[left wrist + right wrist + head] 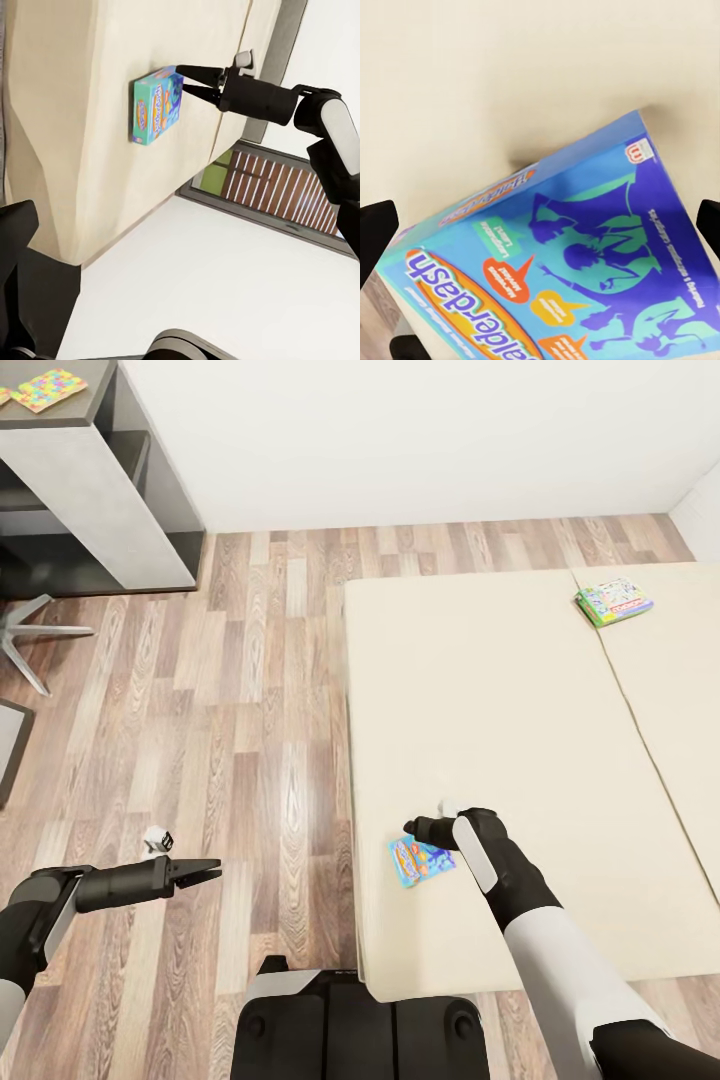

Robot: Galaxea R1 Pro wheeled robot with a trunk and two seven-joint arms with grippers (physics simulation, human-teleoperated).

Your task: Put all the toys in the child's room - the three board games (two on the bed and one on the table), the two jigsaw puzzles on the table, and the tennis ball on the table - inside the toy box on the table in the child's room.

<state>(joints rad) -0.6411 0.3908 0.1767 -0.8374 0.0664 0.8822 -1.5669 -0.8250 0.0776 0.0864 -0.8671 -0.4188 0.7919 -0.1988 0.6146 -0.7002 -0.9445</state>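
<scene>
My left fingers [205, 873] hang over the wooden floor [240, 720] beside the bed [480, 700], spread wide open with nothing between them, so they can give no help on this pick.

My right fingers [412, 827] are spread and poised right at the blue board game [421, 861], which lies flat on the mattress close to the bed's near corner. In the right wrist view the box [577, 277] sits between my two dark fingertips [375, 229] but lies skewed to them, not square. That is my chief worry. If I close on it at this angle, I judge the thin box may pivot or skate across the mattress rather than seat in the grip. It lies near the edge too, so a push could send it onto the floor. The soft mattress may also give under a fingertip and leave me pinching only a corner.

Farther across the bed, well apart, lies the white-green board game [614, 601]; that one is a long reach and may need the base moved.

Farthest off, a jigsaw puzzle [48, 389] rests on the bench [85, 400] by the wall. The toy box I cannot place from here.
</scene>
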